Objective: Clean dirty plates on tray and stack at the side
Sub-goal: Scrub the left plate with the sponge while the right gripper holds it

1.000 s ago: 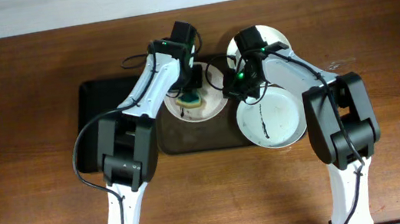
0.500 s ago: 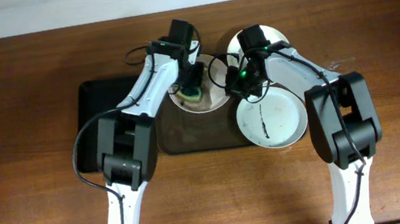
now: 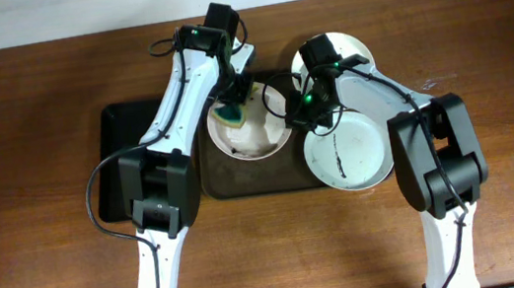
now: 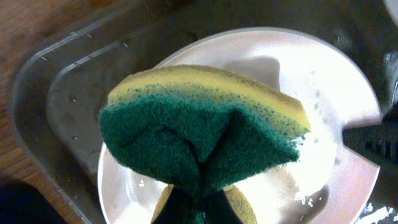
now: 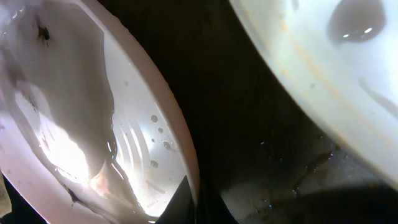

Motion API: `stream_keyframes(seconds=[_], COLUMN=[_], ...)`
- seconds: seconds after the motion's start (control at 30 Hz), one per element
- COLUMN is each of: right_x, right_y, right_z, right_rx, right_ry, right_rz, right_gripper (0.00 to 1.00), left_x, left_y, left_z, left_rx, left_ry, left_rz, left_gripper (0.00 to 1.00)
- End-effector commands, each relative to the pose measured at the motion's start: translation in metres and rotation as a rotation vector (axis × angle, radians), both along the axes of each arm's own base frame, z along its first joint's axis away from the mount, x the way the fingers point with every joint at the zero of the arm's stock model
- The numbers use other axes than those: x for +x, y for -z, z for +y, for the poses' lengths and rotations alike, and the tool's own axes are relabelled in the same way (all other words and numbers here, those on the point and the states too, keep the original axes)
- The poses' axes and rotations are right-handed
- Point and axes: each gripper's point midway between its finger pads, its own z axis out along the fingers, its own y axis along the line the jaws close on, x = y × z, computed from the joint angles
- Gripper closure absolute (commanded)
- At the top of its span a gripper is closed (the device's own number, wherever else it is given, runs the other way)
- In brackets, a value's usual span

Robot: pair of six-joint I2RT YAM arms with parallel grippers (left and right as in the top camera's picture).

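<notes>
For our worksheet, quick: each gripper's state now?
Left gripper: closed on the green and yellow sponge.
Right gripper: gripping the round white plate by its rim.

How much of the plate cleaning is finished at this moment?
None looks finished: no plates are stacked. In hand: the left hand holds a sponge over the wet plate at the tray, the right hand gripping its rim. Left: the streaked plate and a third plate.

Folded sponge (image 4: 199, 134) over wet plate (image 4: 323, 81), in tray (image 4: 68, 93).
</notes>
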Motion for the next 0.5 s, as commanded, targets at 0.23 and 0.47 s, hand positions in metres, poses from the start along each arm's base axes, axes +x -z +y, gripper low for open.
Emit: stream_keyframes(seconds=[0.23,0.47], right_x=[-0.009,-0.009], right_y=[0.017,0.017], right_z=[-0.007,-0.007], right_rx=[-0.034,-0.034], right_ry=[-0.008,-0.008], right_rz=[0.036,0.036], right_gripper=[0.96,0.96], left_x=[0.002,-0.006], left_y=[0.108,0.109], left_z=[0.003,0.024], left_rx=[0.095,0.46], left_ry=[0.238,0.251], left_rz=[0.039,-0.003], left_gripper=[1.0,1.0])
